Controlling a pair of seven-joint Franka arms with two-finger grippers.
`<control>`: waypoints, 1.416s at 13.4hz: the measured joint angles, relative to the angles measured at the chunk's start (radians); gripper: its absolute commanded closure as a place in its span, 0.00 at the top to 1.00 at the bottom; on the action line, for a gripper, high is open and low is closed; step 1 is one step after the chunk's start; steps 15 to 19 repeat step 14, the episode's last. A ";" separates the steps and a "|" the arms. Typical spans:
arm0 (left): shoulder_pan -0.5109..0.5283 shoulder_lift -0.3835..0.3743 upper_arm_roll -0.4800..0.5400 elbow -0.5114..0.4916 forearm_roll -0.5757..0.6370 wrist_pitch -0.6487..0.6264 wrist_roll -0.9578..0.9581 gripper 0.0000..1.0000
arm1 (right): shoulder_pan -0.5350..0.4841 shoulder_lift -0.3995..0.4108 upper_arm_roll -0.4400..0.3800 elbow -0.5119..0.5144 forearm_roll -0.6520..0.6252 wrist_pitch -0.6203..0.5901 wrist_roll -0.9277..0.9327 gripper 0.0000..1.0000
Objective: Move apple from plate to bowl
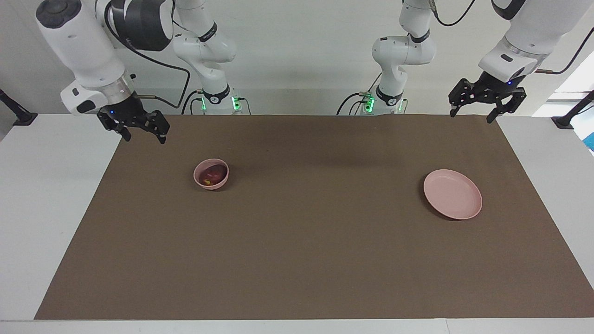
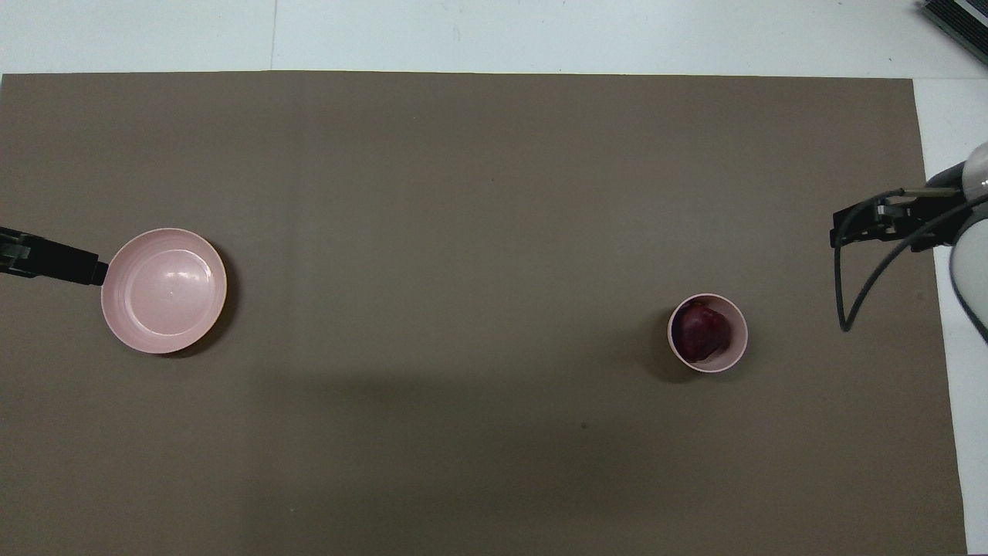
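The dark red apple (image 1: 212, 175) lies in the small deep pink bowl (image 1: 200, 182), toward the right arm's end of the table; both also show in the overhead view, apple (image 2: 701, 330) and bowl (image 2: 735, 347). The flat pink plate (image 1: 452, 194) is bare, toward the left arm's end; it also shows in the overhead view (image 2: 164, 290). My right gripper (image 1: 144, 139) is open and empty, raised over the mat's edge beside the bowl. My left gripper (image 1: 470, 117) is open and empty, raised over the mat's corner beside the plate.
A brown mat (image 1: 306, 241) covers most of the white table (image 1: 51, 195). The two arm bases (image 1: 218, 99) stand at the robots' edge of the table. In the overhead view the left gripper (image 2: 93, 270) reaches the plate's rim and the right gripper (image 2: 841, 230) hangs over the mat's end.
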 measured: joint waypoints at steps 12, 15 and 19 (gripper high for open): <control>0.039 -0.009 0.011 -0.010 0.000 0.004 0.002 1.00 | 0.006 -0.027 0.008 0.032 0.019 -0.084 0.028 1.00; 0.039 -0.013 0.009 -0.014 0.000 0.004 0.002 1.00 | 0.005 -0.027 0.007 0.032 0.019 -0.086 0.028 1.00; 0.039 -0.013 0.009 -0.014 0.000 0.004 0.002 1.00 | 0.005 -0.027 0.007 0.032 0.019 -0.086 0.028 1.00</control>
